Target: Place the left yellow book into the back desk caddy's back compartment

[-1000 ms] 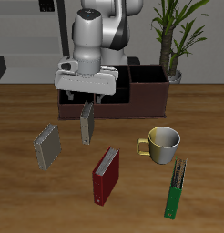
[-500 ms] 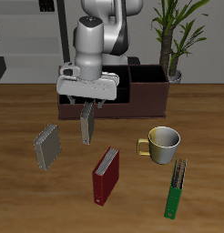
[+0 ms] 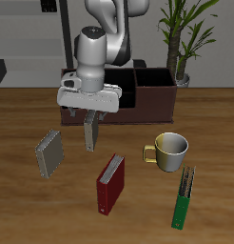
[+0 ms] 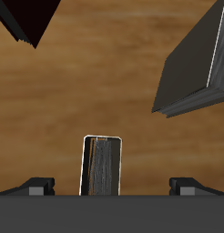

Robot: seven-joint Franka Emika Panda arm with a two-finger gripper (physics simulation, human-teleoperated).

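The left yellow book (image 3: 90, 132) is seen standing on the bench (image 3: 214, 124), at about six o'clock from the back desk caddy (image 3: 152, 95). Only in the wrist view is the book (image 4: 102, 166) shown free between parted jaws (nothing gripped).

I see the left yellow book (image 3: 91, 132) standing on edge on the surface, slim, its cover a dull greyish tan with pale page edges, its long side running front to back; it stands just in front of the back desk caddy (image 3: 147, 98), a wide, low, reddish-brown box with black cells; I cannot make out the back compartment behind the arm
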